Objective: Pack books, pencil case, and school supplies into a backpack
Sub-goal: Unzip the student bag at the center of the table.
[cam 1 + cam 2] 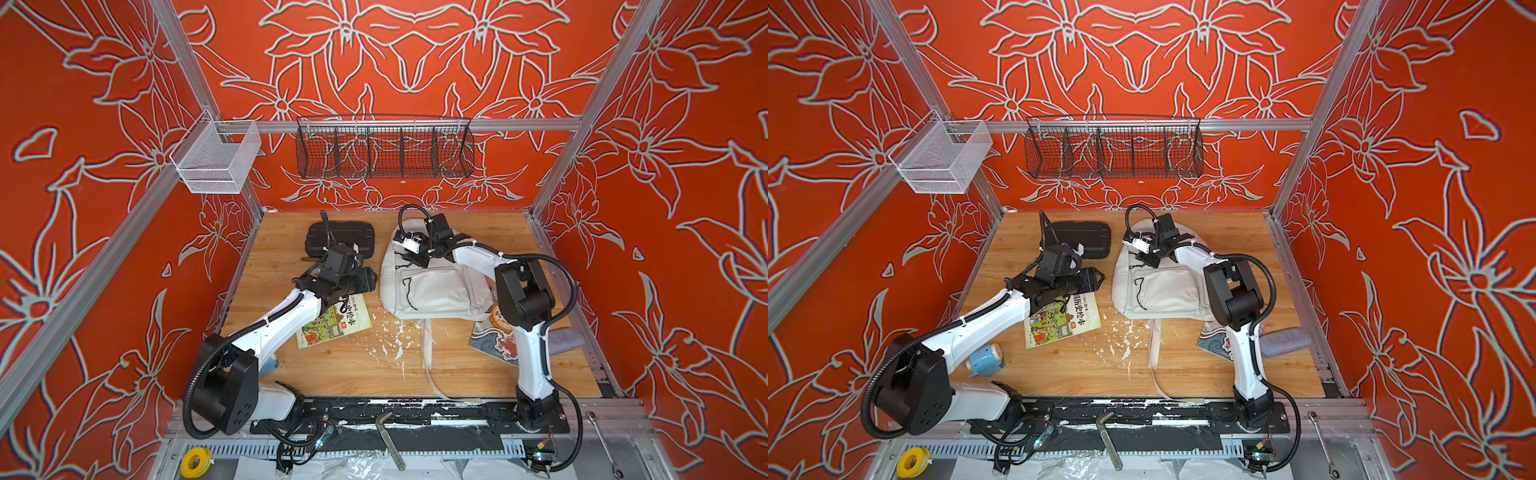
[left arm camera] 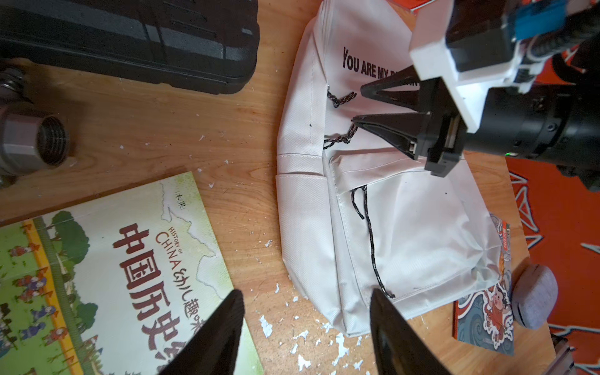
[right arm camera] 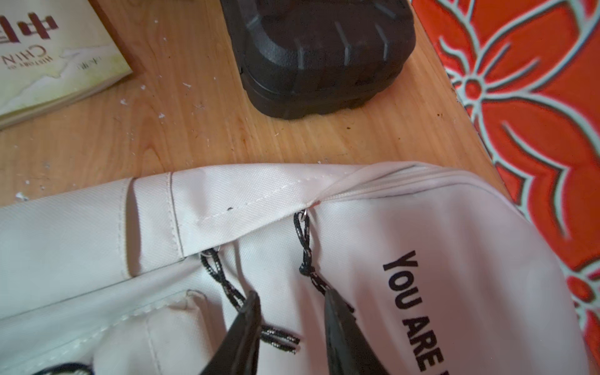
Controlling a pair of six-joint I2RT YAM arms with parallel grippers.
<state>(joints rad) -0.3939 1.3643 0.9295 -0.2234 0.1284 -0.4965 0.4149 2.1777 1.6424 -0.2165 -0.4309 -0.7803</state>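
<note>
The white backpack (image 1: 436, 286) lies flat on the wooden table (image 2: 194, 130), front up, showing its black "YOU ARE MY DESTINY" print and a creased front pocket. The right gripper (image 3: 290, 292) sits directly over the bag's upper part. Its fingers are partly spread with fabric and the end of a cord in the gap, and each tip lies over one of the two black zip cords (image 3: 306, 246), neither pinched. That arm rises from its base, elbow bent, forearm reaching across the bag. The left gripper (image 2: 305, 292) hovers released and empty between the bag and the green book (image 2: 130, 259), its arm stretched low.
</note>
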